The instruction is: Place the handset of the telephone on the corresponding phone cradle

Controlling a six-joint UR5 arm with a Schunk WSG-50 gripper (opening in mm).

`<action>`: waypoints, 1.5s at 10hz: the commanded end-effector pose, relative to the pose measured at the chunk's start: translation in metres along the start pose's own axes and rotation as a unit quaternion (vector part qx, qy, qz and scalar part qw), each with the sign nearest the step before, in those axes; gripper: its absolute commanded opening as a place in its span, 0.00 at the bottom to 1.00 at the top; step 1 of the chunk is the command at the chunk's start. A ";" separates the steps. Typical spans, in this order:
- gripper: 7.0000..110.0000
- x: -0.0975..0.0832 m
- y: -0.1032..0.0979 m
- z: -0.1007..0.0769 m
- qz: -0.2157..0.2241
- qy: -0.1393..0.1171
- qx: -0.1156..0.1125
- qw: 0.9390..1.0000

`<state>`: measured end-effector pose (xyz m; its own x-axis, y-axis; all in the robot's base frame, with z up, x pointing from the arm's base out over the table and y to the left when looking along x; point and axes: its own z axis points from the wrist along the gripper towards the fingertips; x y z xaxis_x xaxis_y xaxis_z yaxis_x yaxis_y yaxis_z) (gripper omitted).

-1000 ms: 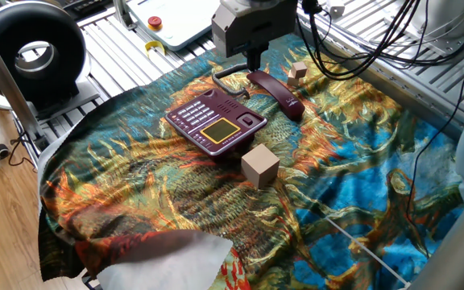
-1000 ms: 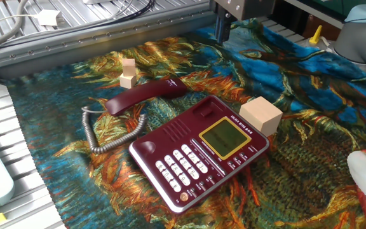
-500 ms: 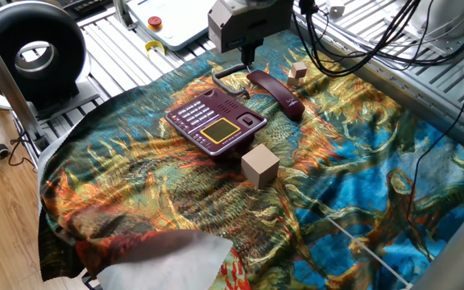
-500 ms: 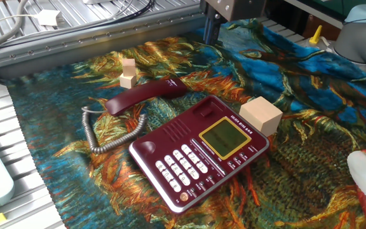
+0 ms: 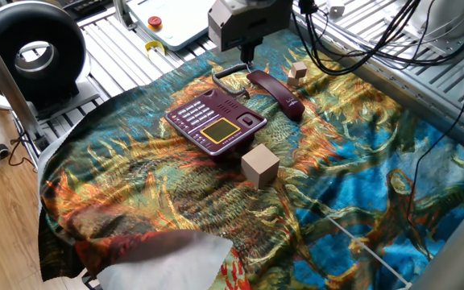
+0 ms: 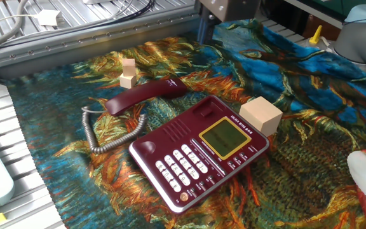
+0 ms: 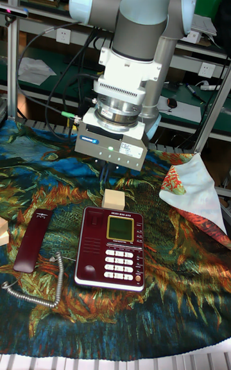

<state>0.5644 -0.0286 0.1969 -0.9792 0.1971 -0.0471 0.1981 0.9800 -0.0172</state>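
Observation:
The dark maroon handset [image 6: 146, 94] lies on the patterned cloth beside the telephone [image 6: 199, 149], apart from it, with its coiled cord [image 6: 110, 133] trailing off one end. The phone cradle [image 6: 170, 128] is the bare recessed strip on the side of the base that faces the handset. My gripper [image 6: 203, 28] hangs over the cloth's far edge, beyond the handset and holding nothing. Its dark fingers [image 5: 248, 58] show only as a thin shape. In the tall fixed view the handset [image 7: 35, 238] lies left of the telephone [image 7: 110, 246], and the gripper [image 7: 102, 174] hovers behind them.
A large tan wooden cube [image 6: 260, 116] stands by the display end of the phone. Two small stacked cubes [image 6: 128, 73] sit just beyond the handset. Metal slatted table [image 6: 75, 38] surrounds the cloth. A white and red cloth bundle [image 7: 192, 196] lies to one side.
The gripper has shifted sideways above the cloth, leftwards in both fixed views. The handset, telephone and cubes have not moved.

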 end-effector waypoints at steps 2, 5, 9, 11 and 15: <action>0.00 -0.020 -0.024 0.001 -0.004 0.003 -0.005 1.000; 0.00 -0.028 -0.038 0.003 -0.012 0.002 -0.003 1.000; 0.00 -0.039 -0.070 0.013 -0.032 -0.008 0.001 0.999; 0.00 -0.043 -0.090 0.015 -0.042 -0.011 0.002 0.999; 0.00 -0.049 -0.122 0.017 -0.055 -0.020 0.000 0.998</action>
<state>0.5883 -0.1415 0.1849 -0.9926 0.0976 -0.0715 0.1003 0.9943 -0.0352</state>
